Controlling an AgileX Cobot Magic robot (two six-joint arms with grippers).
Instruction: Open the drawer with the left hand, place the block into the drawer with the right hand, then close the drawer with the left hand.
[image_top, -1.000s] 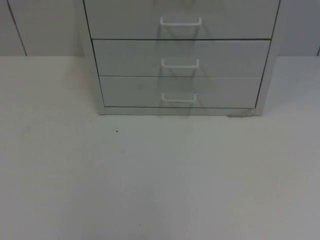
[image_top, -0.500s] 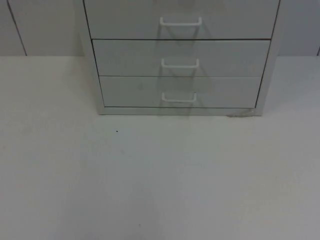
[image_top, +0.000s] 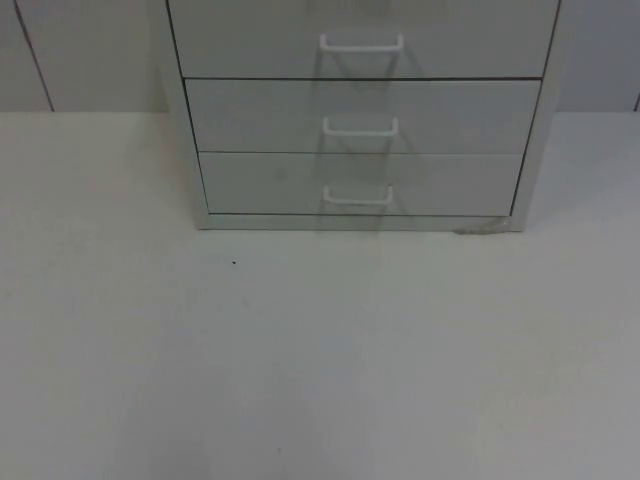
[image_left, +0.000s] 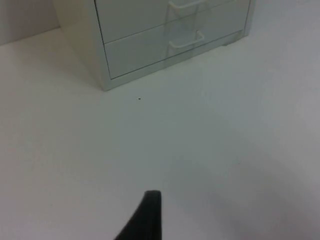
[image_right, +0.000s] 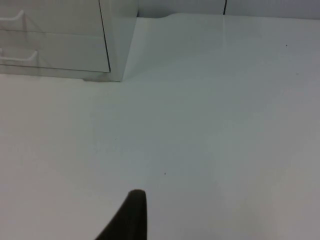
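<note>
The left hand (image_left: 150, 220) hangs above bare white surface (image_top: 320, 350), well back from the drawer cabinet (image_top: 360, 110). One black fingertip (image_left: 149, 212) of it can be seen in the left wrist view, and from that alone it cannot be told whether the hand is spread or closed; nothing is seen in its grip. From this arm's camera the cabinet's left side panel (image_left: 80, 40) and the two lower drawer fronts face the hand, and a tiny dark speck (image_left: 139, 98) lies on the surface just before the cabinet's base.

In the top view the cabinet stands at the far middle of the surface, against the grey partition wall (image_top: 60, 50). Three drawers are stacked in it, each flush with the frame and each with a white bar handle: the top drawer (image_top: 360, 40), the middle drawer (image_top: 360, 115) and the bottom drawer (image_top: 360, 183). All three are shut.

The right hand (image_right: 131, 220) hovers over the surface on the cabinet's right, with the cabinet's right front corner (image_right: 117, 40) near it. Again one dark fingertip (image_right: 130, 212) is visible, so its state cannot be told either. No block can be made out on the surface or in either hand.
</note>
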